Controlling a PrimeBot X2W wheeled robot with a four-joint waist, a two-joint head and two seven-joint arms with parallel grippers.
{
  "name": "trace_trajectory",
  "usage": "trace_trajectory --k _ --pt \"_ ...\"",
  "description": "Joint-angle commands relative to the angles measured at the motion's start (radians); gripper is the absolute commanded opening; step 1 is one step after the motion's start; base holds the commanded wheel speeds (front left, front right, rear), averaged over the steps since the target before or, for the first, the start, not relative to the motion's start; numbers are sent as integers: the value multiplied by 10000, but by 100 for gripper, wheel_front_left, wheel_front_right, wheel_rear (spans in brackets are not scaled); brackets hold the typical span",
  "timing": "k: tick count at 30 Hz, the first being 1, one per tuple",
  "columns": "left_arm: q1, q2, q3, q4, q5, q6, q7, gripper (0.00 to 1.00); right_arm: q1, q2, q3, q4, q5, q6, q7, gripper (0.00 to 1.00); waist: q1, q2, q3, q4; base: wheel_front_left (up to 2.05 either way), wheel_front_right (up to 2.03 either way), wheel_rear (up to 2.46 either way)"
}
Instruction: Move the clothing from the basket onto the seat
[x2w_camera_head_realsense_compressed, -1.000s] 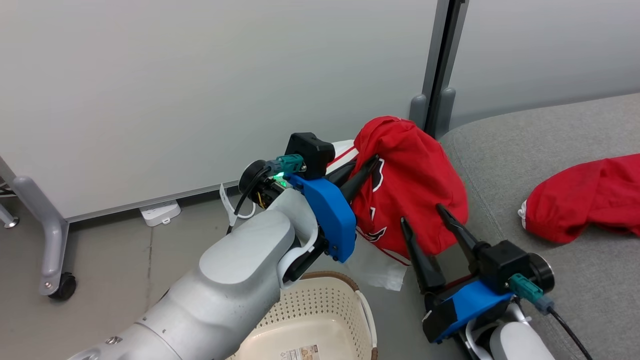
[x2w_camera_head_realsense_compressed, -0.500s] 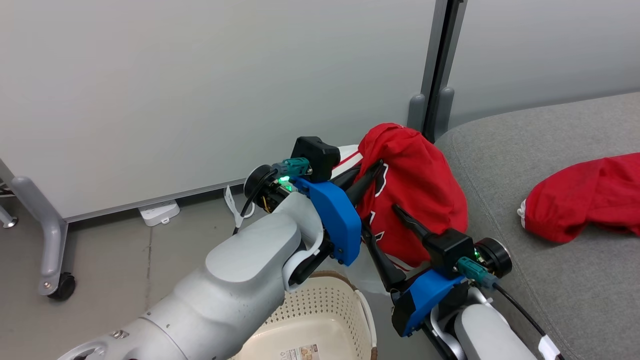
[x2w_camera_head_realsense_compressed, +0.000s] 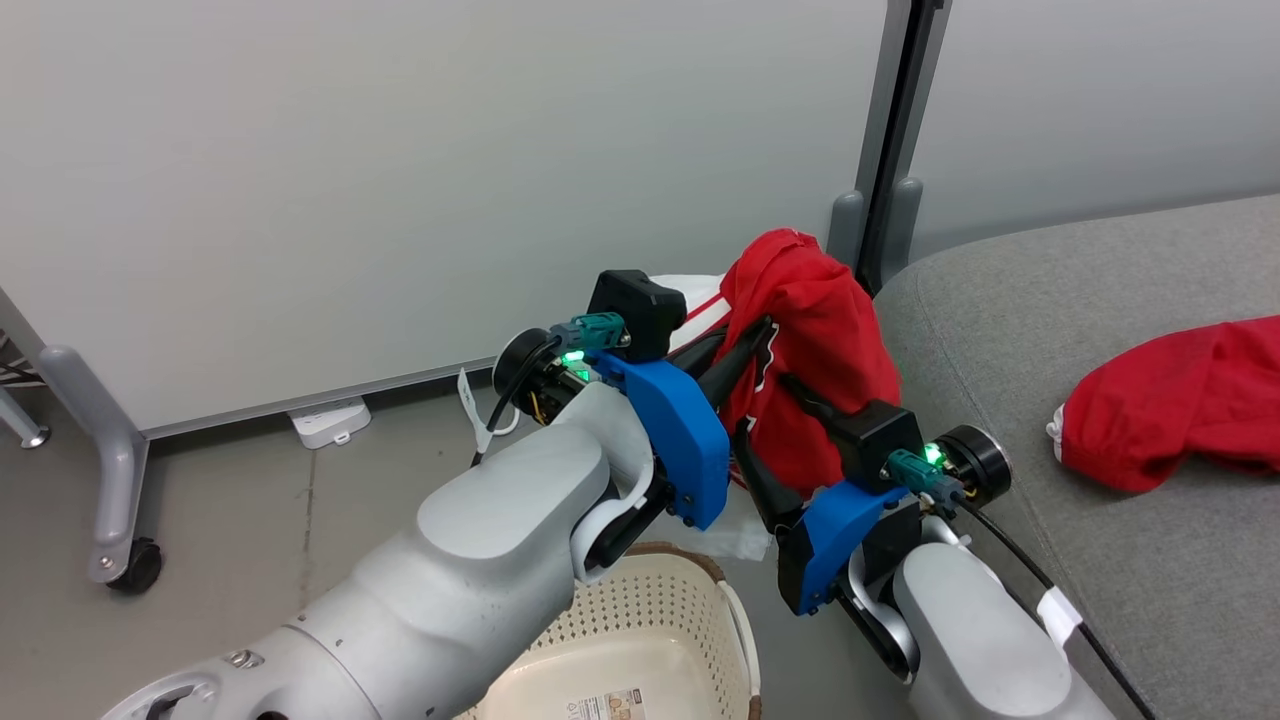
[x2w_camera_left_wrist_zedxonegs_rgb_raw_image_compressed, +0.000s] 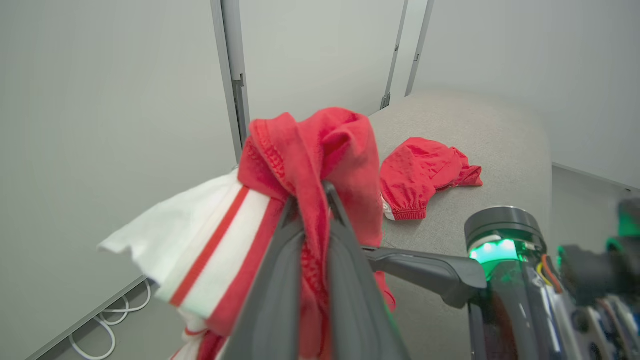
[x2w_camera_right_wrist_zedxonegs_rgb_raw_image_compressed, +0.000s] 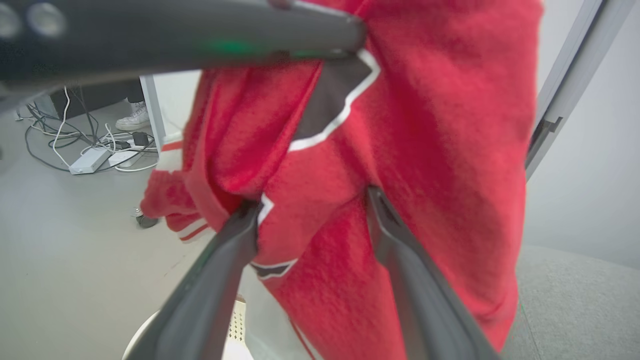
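L pincer (x2w_camera_left_wrist_zedxonegs_rgb_raw_image_compressed: 309, 196) clamps red jersey (x2w_camera_head_realsense_compressed: 830, 320) (R pincer (x2w_camera_right_wrist_zedxonegs_rgb_raw_image_compressed: 312, 200) spread).

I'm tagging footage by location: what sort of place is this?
Likely an office or lab staged as a lounge: a grey sofa, wheeled partition panels, and a power strip on the grey floor.

I am wearing smooth pale grey shells on both forearms (x2w_camera_head_realsense_compressed: 480, 540), bright blue brackets (x2w_camera_head_realsense_compressed: 670, 430) at the wrists, and long dark tapering fingers (x2w_camera_left_wrist_zedxonegs_rgb_raw_image_compressed: 270, 300). Green lights (x2w_camera_head_realsense_compressed: 575, 357) are glowing beside teal plugs (x2w_camera_head_realsense_compressed: 597, 328) trailing black cables (x2w_camera_head_realsense_compressed: 505, 392); small screws (x2w_camera_head_realsense_compressed: 235, 657) are dotting my left arm.
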Motion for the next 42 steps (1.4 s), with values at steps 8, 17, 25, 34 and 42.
trace_trajectory --k 8,17,25,34,42 --pt "-175 18 -158 -36 -213 35 -126 0 -889 11 108 921 469 -3 -325 0 -1 0 -17 50 0 0 0" --pt "-203 18 -241 105 -258 6 -198 0 -978 12 439 1327 885 -3 -552 0 -1 0 -47 14 0 0 0" --pt "-127 18 -257 166 -331 -25 -229 0 -1010 13 643 1507 1120 -3 -660 0 -1 0 -41 -18 0 0 0" --pt "-20 19 -271 263 -440 -62 -220 0 -1028 11 692 1655 1169 -3 -806 0 -1 0 -25 -8 0 0 0" --pt "-64 19 -266 254 -401 33 -574 100 -1097 11 750 1758 1194 -3 -862 0 -1 0 -42 -18 0 0 0"
